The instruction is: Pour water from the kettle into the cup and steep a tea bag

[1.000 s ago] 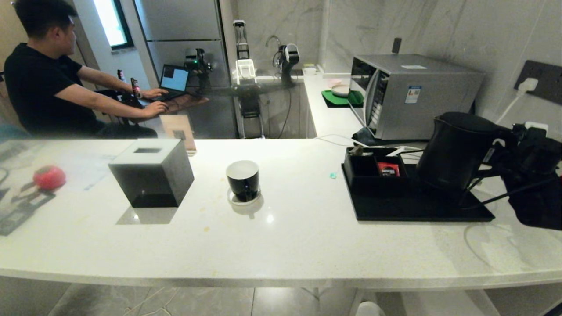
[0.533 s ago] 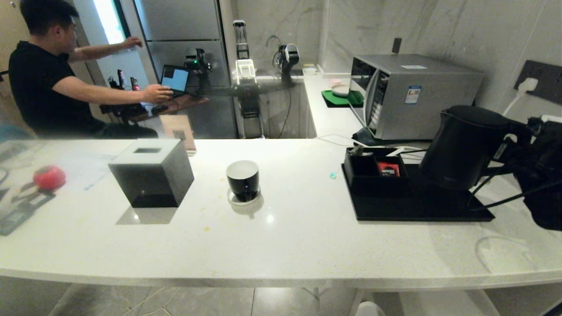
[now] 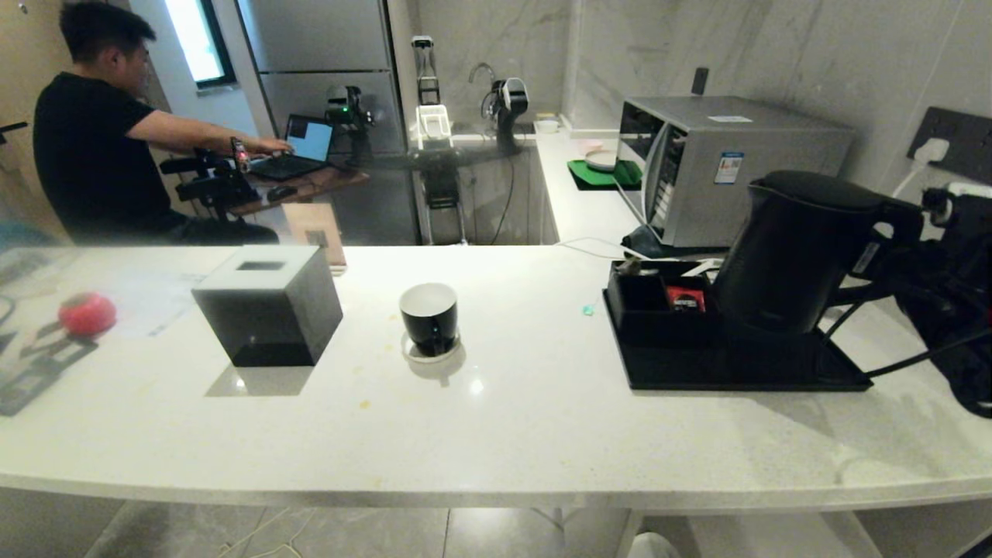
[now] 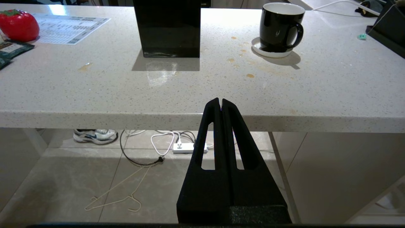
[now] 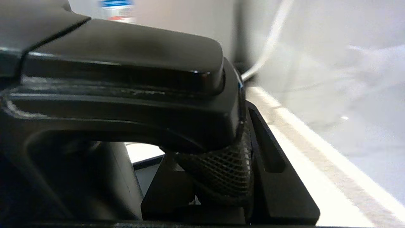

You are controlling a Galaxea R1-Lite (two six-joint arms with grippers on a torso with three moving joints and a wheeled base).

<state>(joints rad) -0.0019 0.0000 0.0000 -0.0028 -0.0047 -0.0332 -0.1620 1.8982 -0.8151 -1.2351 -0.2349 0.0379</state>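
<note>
Kettle held aloft at right of frame.
My right gripper (image 3: 891,260) is pinching the kettle (image 3: 790,252) handle above the tray (image 3: 736,364); the cup (image 3: 429,316) is sitting centre; my left gripper (image 4: 220,104) is resting pressed together.

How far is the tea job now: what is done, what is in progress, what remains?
Done: the right end effector grips the kettle by its handle. In hand: the kettle is tilted over the black tray. Left: pouring into the cup, which looks empty, and steeping the tea bag.

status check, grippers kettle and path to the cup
Right gripper shut on kettle handle, kettle above black tray. Left gripper shut, parked below counter edge. Cup untouched; black caddy between.
</note>
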